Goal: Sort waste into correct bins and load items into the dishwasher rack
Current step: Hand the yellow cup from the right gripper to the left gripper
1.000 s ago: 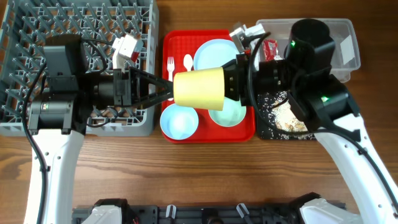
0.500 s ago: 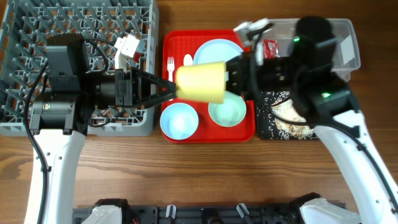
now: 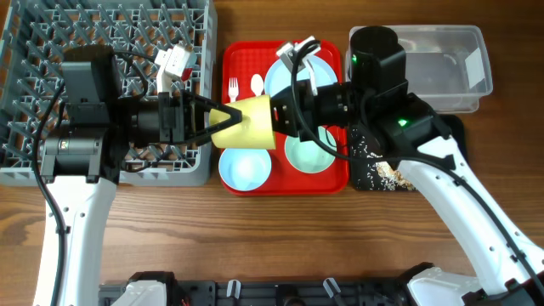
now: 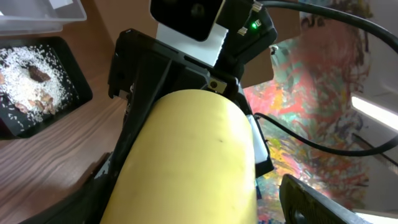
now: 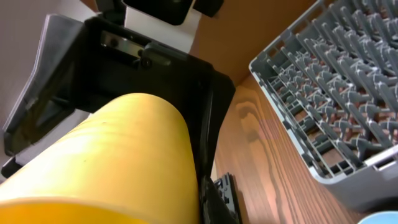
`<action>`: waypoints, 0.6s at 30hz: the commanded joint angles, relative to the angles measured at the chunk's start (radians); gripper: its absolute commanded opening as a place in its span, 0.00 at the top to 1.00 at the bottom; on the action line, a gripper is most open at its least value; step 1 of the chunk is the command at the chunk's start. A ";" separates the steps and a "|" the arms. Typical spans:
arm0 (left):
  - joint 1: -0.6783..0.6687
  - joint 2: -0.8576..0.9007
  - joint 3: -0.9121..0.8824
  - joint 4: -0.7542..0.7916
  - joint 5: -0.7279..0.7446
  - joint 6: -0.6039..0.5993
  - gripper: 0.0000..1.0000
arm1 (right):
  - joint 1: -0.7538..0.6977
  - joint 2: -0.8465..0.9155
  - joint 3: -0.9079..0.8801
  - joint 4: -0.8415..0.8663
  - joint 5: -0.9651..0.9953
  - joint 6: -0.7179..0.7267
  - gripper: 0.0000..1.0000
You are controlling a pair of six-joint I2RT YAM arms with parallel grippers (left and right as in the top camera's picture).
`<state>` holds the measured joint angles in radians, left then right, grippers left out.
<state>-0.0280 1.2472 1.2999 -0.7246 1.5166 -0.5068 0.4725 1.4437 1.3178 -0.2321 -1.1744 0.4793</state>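
Note:
The yellow cup (image 3: 248, 121) hangs on its side above the left edge of the red tray (image 3: 240, 51). My right gripper (image 3: 282, 115) is shut on its right end. My left gripper (image 3: 226, 119) is open, with one finger on each side of the cup's left end. The cup fills the left wrist view (image 4: 186, 155) and the right wrist view (image 5: 106, 162). In the left wrist view a gap shows beside one finger. The tray holds the plate (image 3: 285, 72), two bowls (image 3: 245, 166) (image 3: 310, 153), the fork (image 3: 233, 89) and the spoon (image 3: 256, 83). The wrapper is hidden.
The grey dishwasher rack (image 3: 51, 34) lies at the left, under my left arm, and shows in the right wrist view (image 5: 336, 93). The clear tub (image 3: 442, 59) is at the back right. The black tray (image 3: 382, 174) with rice and brown scraps (image 4: 34, 68) is in front of it.
My right arm has carried the yellow cup to the left. Its end now sits between my left gripper's fingers. My left arm has stayed in place.

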 commanded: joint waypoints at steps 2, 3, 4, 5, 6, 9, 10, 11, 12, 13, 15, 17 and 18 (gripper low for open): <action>-0.027 -0.008 0.008 0.003 0.060 0.005 0.27 | 0.009 0.024 0.006 0.019 0.030 0.018 0.96; -0.027 -0.008 0.008 0.003 0.060 0.005 0.27 | 0.009 0.024 0.006 0.019 0.030 0.018 0.96; -0.027 -0.008 0.008 0.003 0.060 0.005 0.27 | 0.009 0.024 0.006 0.019 0.030 0.019 0.96; -0.027 -0.008 0.008 0.003 0.060 0.005 0.28 | 0.009 0.024 0.006 0.019 0.030 0.018 0.96; -0.027 -0.008 0.008 0.003 0.060 0.005 0.28 | 0.009 0.024 0.006 0.020 0.030 0.019 0.96; -0.027 -0.008 0.008 0.003 0.061 0.005 0.22 | 0.009 0.024 0.006 0.024 0.031 0.020 0.96; -0.027 -0.008 0.008 0.003 0.061 0.005 0.19 | 0.009 0.024 0.006 0.025 0.037 0.021 0.96; -0.027 -0.008 0.008 0.003 0.061 0.005 0.13 | 0.009 0.024 0.006 0.029 0.047 0.022 0.95; -0.027 -0.009 0.008 0.003 0.061 0.005 0.09 | 0.009 0.024 0.006 0.032 0.053 0.022 0.96; -0.027 -0.008 0.008 0.003 0.060 0.005 0.09 | 0.009 0.024 0.006 0.037 0.053 0.023 0.96; -0.027 -0.009 0.008 0.003 0.060 0.005 0.09 | 0.009 0.024 0.006 0.038 0.053 0.029 0.96; -0.027 -0.009 0.008 0.003 0.061 0.005 0.14 | 0.009 0.024 0.006 0.038 0.053 0.029 0.96; -0.027 -0.009 0.008 0.003 0.061 0.005 0.17 | 0.009 0.024 0.006 0.038 0.053 0.029 0.96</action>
<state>-0.0441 1.2472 1.2999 -0.7250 1.5211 -0.5102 0.4767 1.4521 1.3178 -0.1963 -1.1587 0.5018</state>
